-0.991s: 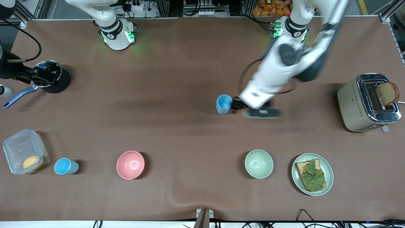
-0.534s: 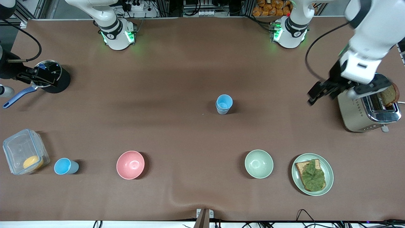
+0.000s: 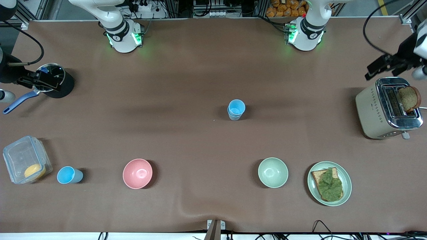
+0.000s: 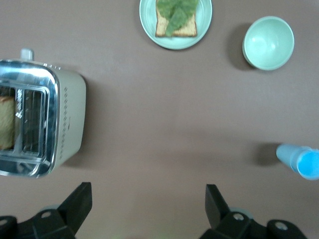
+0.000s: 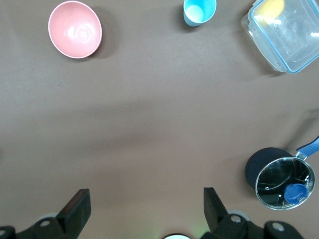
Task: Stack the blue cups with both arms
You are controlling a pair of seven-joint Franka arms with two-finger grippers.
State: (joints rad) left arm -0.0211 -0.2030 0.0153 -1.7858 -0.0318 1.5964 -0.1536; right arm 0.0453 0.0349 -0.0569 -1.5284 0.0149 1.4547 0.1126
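Two blue cups (image 3: 236,109) stand nested in the middle of the table; the left wrist view shows them as a stack (image 4: 300,159). A third blue cup (image 3: 68,175) stands alone beside the plastic box and appears again in the right wrist view as a cup (image 5: 199,11). My left gripper (image 3: 383,67) hangs open and empty over the table by the toaster, with bare cloth between its fingers (image 4: 148,199). My right gripper (image 5: 145,199) is open and empty, high over the table near its own base.
A toaster (image 3: 387,108) with a slice of bread sits at the left arm's end. A pink bowl (image 3: 137,173), a green bowl (image 3: 273,172) and a plate (image 3: 347,181) with toast line the near side. A clear box (image 3: 23,160) and a pot (image 3: 55,80) sit at the right arm's end.
The left arm has drawn away from the nested cups and swung up toward the toaster end of the table. The cups stay put. The right arm has not moved.
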